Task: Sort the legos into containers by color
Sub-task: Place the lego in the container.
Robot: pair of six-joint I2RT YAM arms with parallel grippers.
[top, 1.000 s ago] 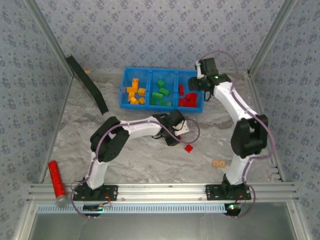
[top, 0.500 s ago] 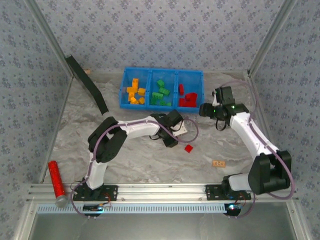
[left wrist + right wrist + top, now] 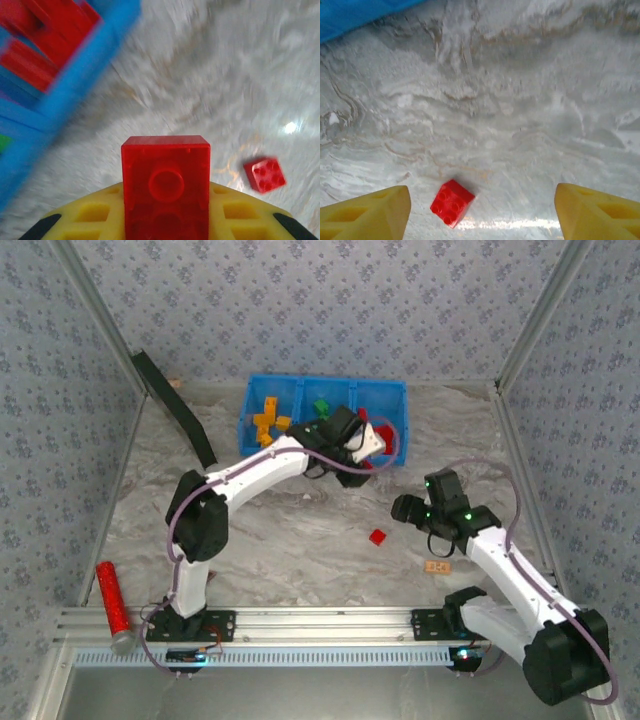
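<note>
Bricks: small studded plastic blocks in red, green and yellow-orange.

Held red brick (image 3: 166, 192): glossy, 1 round stud facing the wrist camera, standing upright between the 2 yellow fingers (image 3: 85, 216) of the left gripper (image 3: 368, 452). The gripper is nearly closed and clamped on the brick's sides. It sits at the near wall of the blue bin (image 3: 252, 400), by the right compartment.

Bin: 1, with 3 compartments.
- Left compartment: yellow-orange bricks (image 3: 265, 423).
- Middle compartment: green bricks (image 3: 320, 406).
- Right compartment: red bricks (image 3: 47, 45).
- The left arm covers part of the contents, so no exact count per colour.

Bricks outside the bin: 3, 2 red (1 held, 1 loose) and 1 yellow-orange (loose).

Loose red brick (image 3: 378, 536): 4 studs, lying flat on the marbled table (image 3: 300, 540), well apart from the bin.

Right gripper (image 3: 400, 508): spread wide, holding nothing. In the right wrist view the loose red brick lies between the 2 fingers, nearer one finger than the other and touching neither.
</note>
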